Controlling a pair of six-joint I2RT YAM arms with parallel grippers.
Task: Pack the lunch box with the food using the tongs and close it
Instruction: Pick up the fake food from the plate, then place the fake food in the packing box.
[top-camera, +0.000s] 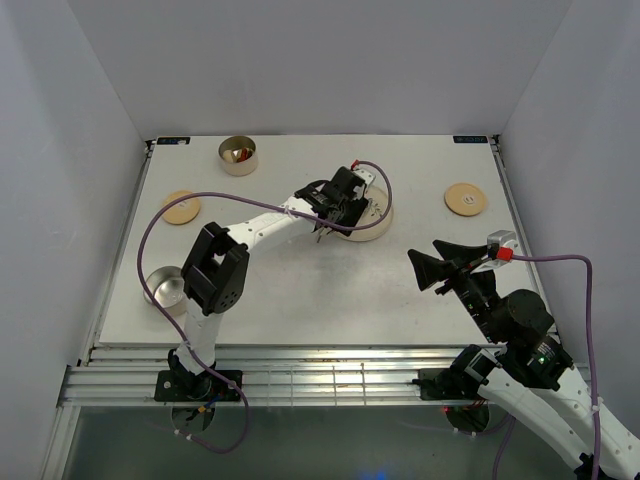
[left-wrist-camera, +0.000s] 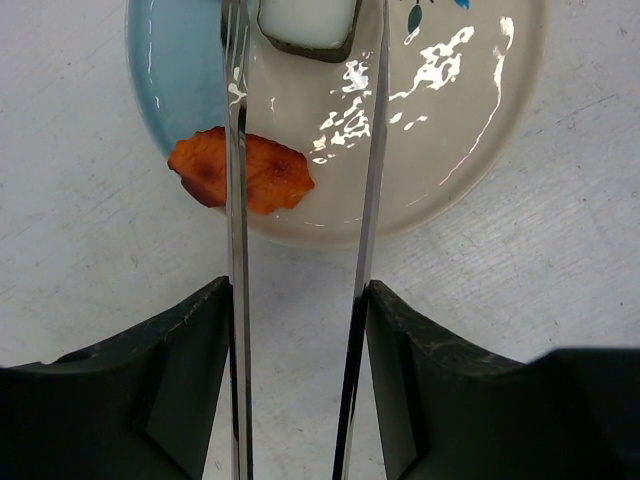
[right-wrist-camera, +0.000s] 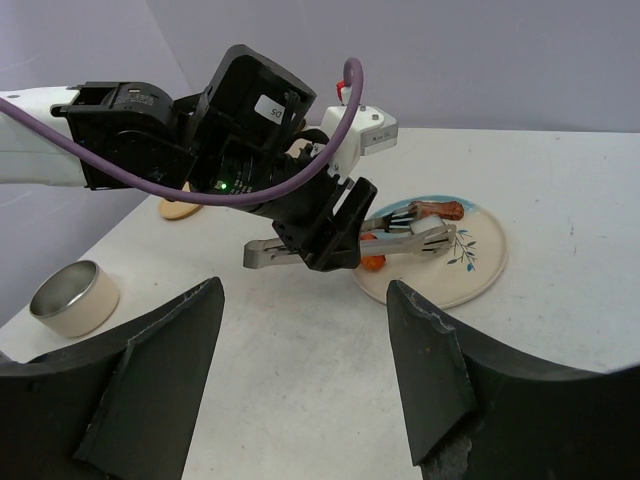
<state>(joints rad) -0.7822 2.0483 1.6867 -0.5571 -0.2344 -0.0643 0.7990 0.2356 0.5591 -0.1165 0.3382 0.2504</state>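
Observation:
My left gripper (left-wrist-camera: 298, 300) is closing on the tongs (left-wrist-camera: 372, 180), one finger against the outside of each thin arm, and holds them over the cream-and-blue plate (left-wrist-camera: 450, 120). A white piece of food with a dark rim (left-wrist-camera: 308, 22) lies between the tong tips. An orange-red piece (left-wrist-camera: 262, 172) sits on the plate under the left tong arm. A brown piece (right-wrist-camera: 438, 210) lies at the plate's far side. One steel tin (top-camera: 238, 155) stands at the back left, another (top-camera: 165, 287) at the near left. My right gripper (top-camera: 432, 268) hangs open and holds nothing, to the right of the plate.
Two round wooden lids lie flat on the table: one (top-camera: 181, 207) on the left between the tins, one (top-camera: 465, 198) at the right. White walls enclose the table on three sides. A purple cable (top-camera: 150, 225) loops off the left arm.

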